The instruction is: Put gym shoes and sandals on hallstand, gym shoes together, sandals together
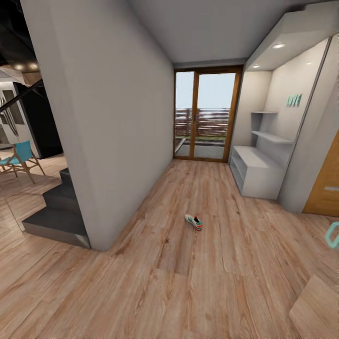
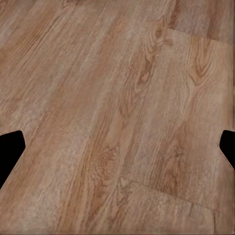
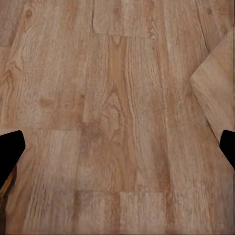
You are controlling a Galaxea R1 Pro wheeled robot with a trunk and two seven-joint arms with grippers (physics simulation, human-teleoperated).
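One gym shoe (image 1: 194,221), white with green and red-orange accents, lies alone on the corridor floor (image 1: 188,282) in the middle of the head view. The other gym shoe and the two sandals are out of view. The light-grey hallstand (image 1: 256,175) stands against the right wall further down the corridor, with bare staggered shelves above its bench top. My left gripper (image 2: 117,152) hangs open over bare planks, its dark fingertips (image 2: 10,149) wide apart. My right gripper (image 3: 117,152) is open too, over the floor, with nothing between its fingers (image 3: 10,147).
Dark stairs (image 1: 56,212) and a white wall corner (image 1: 101,245) stand on the left, with a teal chair (image 1: 21,160) beyond them. A glass door (image 1: 205,115) closes the corridor's far end. A wooden door (image 1: 325,183) and a low wooden panel (image 1: 315,306) lie at the right.
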